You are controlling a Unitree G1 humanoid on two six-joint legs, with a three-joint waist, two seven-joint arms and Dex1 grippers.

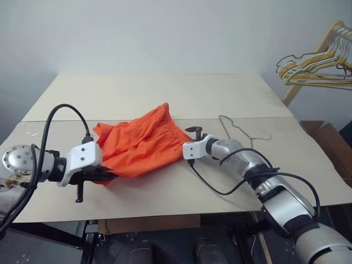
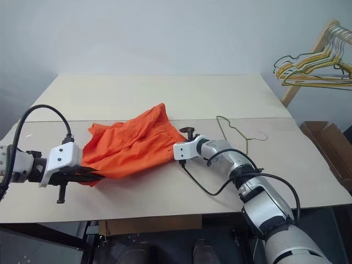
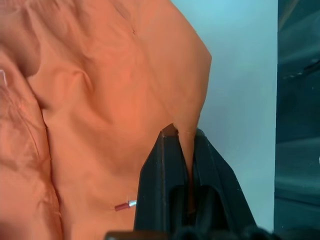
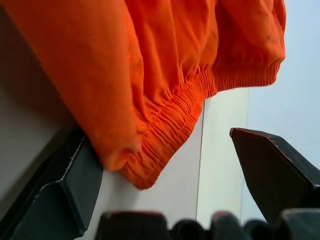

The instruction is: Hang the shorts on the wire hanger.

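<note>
Closest to me, my left gripper point(image 3: 182, 150) has its black fingers point(image 3: 160, 175) pressed together on a thin fold of the bright orange fabric athletic shorts point(image 1: 140, 143), pinching one edge and lifting that corner a little off the pale beige counter point(image 1: 165, 96). The rest of the garment lies crumpled across the middle of the counter, gathered elastic waistband turned toward my right side.

My right gripper point(image 4: 165, 165) sits at that waistband with its fingers spread wide; the bunched elastic hem hangs between them, one finger just under the fabric, the other apart from it. Nothing is clamped there yet.

The thin dull grey wire hanger point(image 1: 242, 132) lies flat on the counter just beyond my right forearm, near the shorts but not touching them. A bunch of yellowish hangers point(image 1: 316, 66) hangs on a wooden rack off to the right, well apart.

I judge the task is early: one edge is secured, the second grip is only lined up, and the hanger lies untouched. Closing on the waistband, spreading the shorts and getting them over the wire all remain.
</note>
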